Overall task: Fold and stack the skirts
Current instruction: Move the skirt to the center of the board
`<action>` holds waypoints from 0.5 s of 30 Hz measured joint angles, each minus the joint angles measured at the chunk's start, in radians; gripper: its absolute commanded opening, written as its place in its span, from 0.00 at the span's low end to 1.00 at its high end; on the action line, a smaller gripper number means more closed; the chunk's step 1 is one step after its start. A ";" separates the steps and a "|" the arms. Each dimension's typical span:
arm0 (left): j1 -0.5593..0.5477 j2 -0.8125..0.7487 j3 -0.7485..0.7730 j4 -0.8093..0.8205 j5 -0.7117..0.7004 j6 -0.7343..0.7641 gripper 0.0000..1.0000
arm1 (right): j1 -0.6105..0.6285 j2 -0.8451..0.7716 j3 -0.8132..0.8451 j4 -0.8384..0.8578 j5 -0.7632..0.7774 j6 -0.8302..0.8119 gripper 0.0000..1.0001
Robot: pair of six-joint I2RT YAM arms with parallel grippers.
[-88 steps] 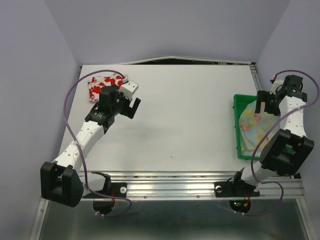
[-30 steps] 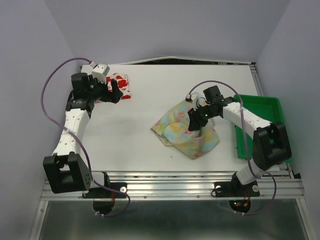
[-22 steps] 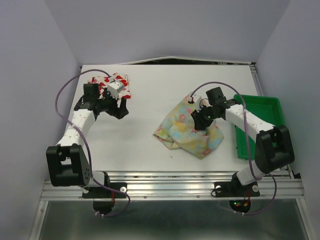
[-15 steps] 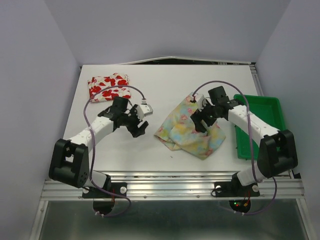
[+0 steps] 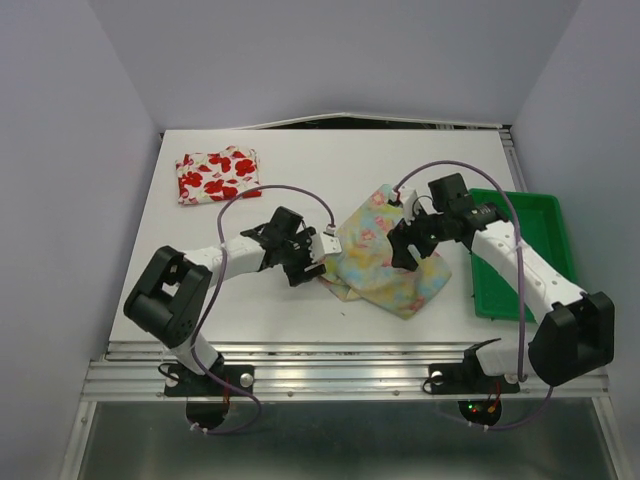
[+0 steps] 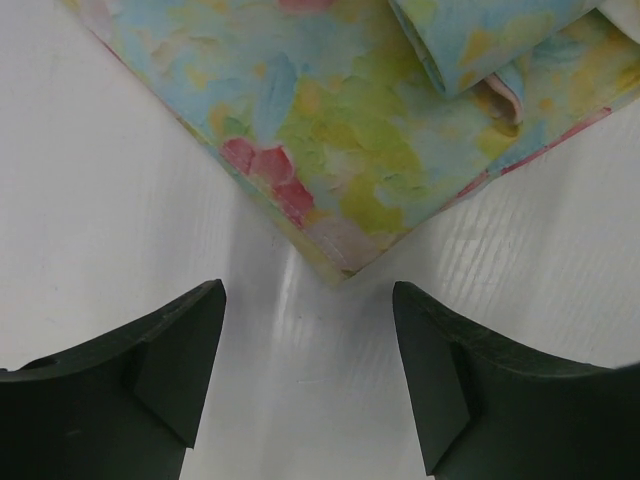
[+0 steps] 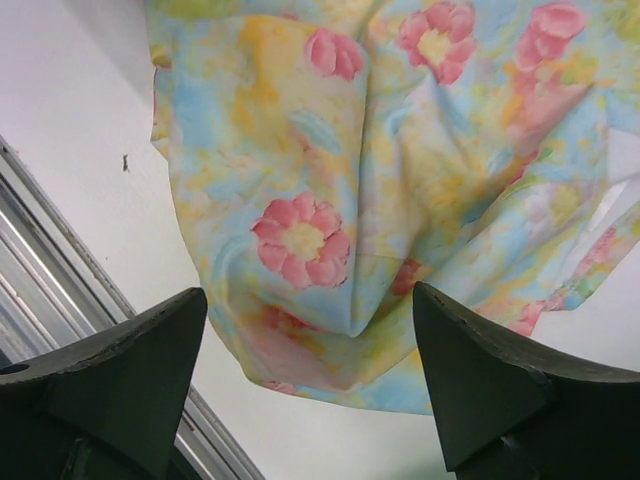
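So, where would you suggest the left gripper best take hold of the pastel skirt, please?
Grip the skirt by its pointed corner, which lies flat on the table and juts toward the left gripper. Come in low from the left, one finger on each side of the tip; the open jaws face it. The middle is crumpled, so probably a poorer hold.

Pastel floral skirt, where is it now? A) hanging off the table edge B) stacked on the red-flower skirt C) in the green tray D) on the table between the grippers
D: the pastel floral skirt lies rumpled on the table, left gripper at its left corner, right gripper over its right side, clear of the green tray and red-flower skirt.
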 measured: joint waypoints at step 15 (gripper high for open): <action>0.058 -0.058 0.087 -0.058 0.050 -0.180 0.00 | -0.022 0.199 -0.124 0.113 0.188 -0.013 0.58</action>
